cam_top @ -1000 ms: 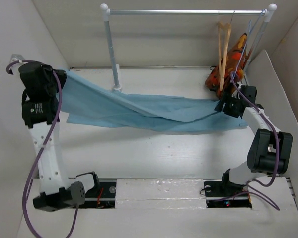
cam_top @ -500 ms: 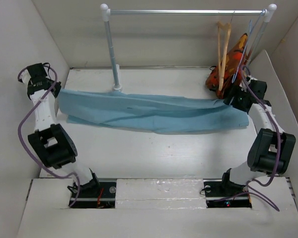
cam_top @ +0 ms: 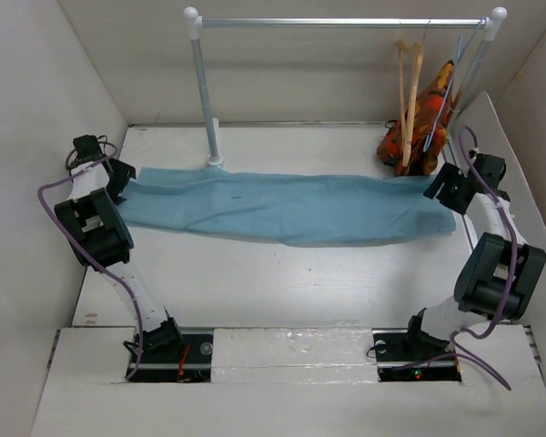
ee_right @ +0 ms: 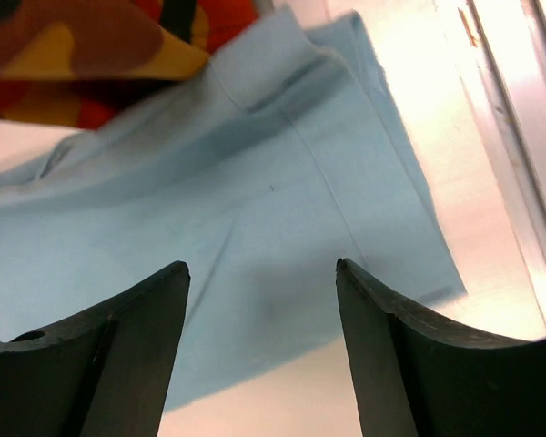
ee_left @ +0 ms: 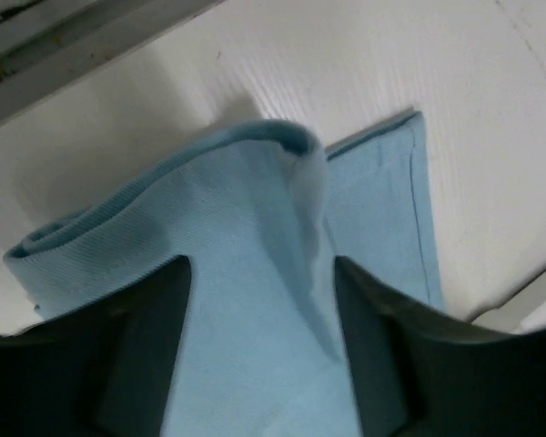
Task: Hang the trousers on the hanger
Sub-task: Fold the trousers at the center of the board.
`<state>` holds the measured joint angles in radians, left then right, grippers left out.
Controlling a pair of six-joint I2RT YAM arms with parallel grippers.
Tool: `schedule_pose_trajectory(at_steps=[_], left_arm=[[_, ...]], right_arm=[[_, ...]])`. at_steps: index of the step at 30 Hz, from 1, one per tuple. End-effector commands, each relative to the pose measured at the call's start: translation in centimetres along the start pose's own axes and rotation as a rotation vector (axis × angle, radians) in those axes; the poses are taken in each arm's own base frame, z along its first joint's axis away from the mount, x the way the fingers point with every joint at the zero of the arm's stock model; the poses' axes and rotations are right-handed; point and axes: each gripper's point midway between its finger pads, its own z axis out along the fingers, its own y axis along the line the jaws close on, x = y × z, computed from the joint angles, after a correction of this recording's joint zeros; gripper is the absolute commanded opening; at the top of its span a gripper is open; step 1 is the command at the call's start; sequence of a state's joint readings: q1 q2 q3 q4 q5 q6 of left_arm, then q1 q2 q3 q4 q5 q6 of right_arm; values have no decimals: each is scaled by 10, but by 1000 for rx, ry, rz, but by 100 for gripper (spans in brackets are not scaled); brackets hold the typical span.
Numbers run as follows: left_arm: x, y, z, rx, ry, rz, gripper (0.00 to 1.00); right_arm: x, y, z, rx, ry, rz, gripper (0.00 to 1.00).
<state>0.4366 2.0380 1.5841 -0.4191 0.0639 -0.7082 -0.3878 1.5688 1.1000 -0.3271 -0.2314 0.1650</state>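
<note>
The light-blue trousers (cam_top: 282, 208) lie stretched flat across the table, left to right. My left gripper (cam_top: 120, 175) is low at their left end. In the left wrist view it (ee_left: 260, 264) is open, and a folded edge of the trousers (ee_left: 255, 209) lies loose between the fingers (ee_left: 146, 346). My right gripper (cam_top: 444, 187) is at their right end, open (ee_right: 262, 264), hovering over the trousers' corner (ee_right: 282, 200) without touching it. The tan wooden hanger (cam_top: 409, 86) hangs from the rail at the back right.
A metal clothes rail (cam_top: 346, 22) on a post (cam_top: 205, 91) spans the back. An orange-red patterned garment (cam_top: 420, 123) and a thin blue wire hanger (cam_top: 448, 82) hang beside the wooden one; the garment (ee_right: 91, 55) overlaps the trousers' far edge. White walls enclose the table.
The trousers went from having only their left end held up by the left gripper to lying flat on the table. The left arm swung down and its gripper opened, letting go. The right gripper drew back to the right.
</note>
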Motion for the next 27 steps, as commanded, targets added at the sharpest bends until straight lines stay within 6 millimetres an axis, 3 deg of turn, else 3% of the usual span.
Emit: schedule_pose_trajectory(at_steps=[1, 3, 4, 5, 7, 8, 9, 10, 11, 13, 14, 19, 20, 22, 23, 24, 25, 27], left_arm=[[-41, -36, -59, 139, -145, 30, 65], [-34, -54, -81, 179, -174, 87, 70], [-32, -66, -107, 221, -217, 112, 71], [-13, -65, -109, 224, -205, 151, 71], [26, -96, -142, 346, -213, 225, 71], [61, -84, -131, 336, -151, 258, 71], [81, -89, -134, 369, -135, 271, 71], [117, -91, -142, 399, -85, 327, 71], [142, -77, -129, 387, -40, 334, 70], [171, -70, -122, 414, 27, 342, 69], [186, -53, -110, 392, 72, 345, 69], [204, -25, -64, 293, 195, 337, 67], [195, -20, -58, 271, 204, 304, 65], [197, -6, -48, 229, 240, 282, 65], [190, 0, -48, 209, 211, 275, 65], [189, -1, -50, 216, 205, 275, 65], [188, 1, -50, 209, 195, 281, 65], [187, 9, -52, 176, 189, 290, 65]], right_arm=[[1, -18, -29, 64, -42, 10, 71], [6, -28, -37, 90, -55, 40, 73], [9, -31, -39, 88, -59, 61, 73], [18, -41, -43, 104, -55, 87, 74], [30, -51, -44, 119, -37, 138, 76], [41, -62, -40, 119, -27, 172, 76], [50, -66, -36, 110, -10, 200, 77], [57, -64, -32, 77, 8, 229, 77], [59, -67, -28, 62, 7, 244, 78], [75, -70, -16, 22, 52, 275, 78], [74, -69, -11, 1, 52, 269, 78], [83, -71, 15, -31, 86, 341, 74], [84, -71, 18, -33, 91, 347, 69], [85, -73, 21, -32, 87, 356, 64], [78, -76, 22, -17, 52, 346, 43], [78, -76, 22, -17, 52, 346, 43], [76, -78, 22, -10, 42, 338, 20], [82, -79, 21, -1, 65, 337, 0]])
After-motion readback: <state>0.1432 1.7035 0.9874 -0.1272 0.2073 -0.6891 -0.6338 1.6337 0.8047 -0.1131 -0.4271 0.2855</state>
